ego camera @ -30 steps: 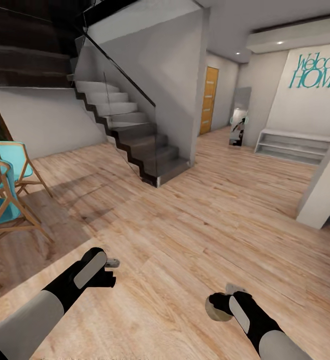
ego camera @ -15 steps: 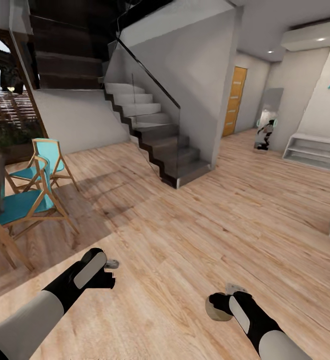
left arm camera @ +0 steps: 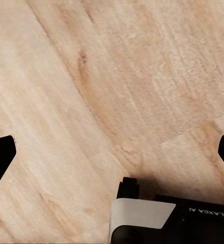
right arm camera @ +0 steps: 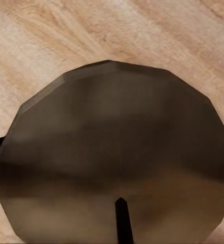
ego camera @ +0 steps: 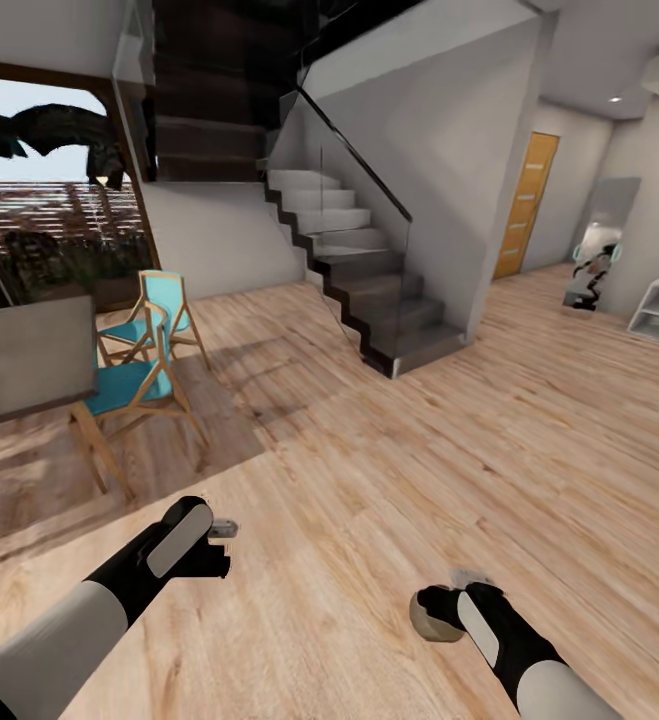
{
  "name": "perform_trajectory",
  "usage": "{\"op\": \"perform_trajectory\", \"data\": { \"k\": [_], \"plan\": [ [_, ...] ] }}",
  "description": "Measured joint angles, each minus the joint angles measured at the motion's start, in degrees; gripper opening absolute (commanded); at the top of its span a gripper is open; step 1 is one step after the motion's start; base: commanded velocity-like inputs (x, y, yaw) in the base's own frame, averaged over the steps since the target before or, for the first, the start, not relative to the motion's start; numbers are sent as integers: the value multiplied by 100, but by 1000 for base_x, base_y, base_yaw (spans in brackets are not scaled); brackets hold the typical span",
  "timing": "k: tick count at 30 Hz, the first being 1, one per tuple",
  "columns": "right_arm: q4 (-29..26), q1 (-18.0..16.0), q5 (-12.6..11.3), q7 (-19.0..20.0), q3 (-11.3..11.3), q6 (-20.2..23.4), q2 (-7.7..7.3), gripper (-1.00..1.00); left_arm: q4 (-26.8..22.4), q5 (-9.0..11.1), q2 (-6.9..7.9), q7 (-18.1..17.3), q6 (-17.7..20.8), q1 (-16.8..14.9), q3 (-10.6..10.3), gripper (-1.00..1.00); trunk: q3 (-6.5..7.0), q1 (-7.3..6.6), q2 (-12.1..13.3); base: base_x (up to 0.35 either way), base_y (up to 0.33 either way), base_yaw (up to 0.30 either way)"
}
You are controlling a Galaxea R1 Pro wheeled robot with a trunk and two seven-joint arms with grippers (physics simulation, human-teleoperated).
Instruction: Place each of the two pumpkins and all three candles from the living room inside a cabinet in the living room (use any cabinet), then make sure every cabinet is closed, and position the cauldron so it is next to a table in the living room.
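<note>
We carry a candle (ego camera: 433, 625) clamped in our right tool (ego camera: 439, 612) above the plank floor (ego camera: 389, 480), near the staircase (ego camera: 369, 290). Our left tool (left arm camera: 112, 152) hangs spread apart, empty.

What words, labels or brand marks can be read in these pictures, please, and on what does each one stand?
"GALAXEA AI", shown upside down and cut off at the picture's edge, on the black arm casing in the left wrist view.
No other text is readable on the floor, staircase or candle.
</note>
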Motion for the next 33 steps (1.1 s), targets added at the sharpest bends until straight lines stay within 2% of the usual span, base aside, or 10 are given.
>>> {"op": "perform_trajectory", "data": {
  "k": [33],
  "plan": [
    [9, 2, 0, -7, 9, -1, 8, -100, -10, -31, -9, 15, -17, 0, 8, 100, 593, -727, 1324, -11, 0, 284]
  ]
}}
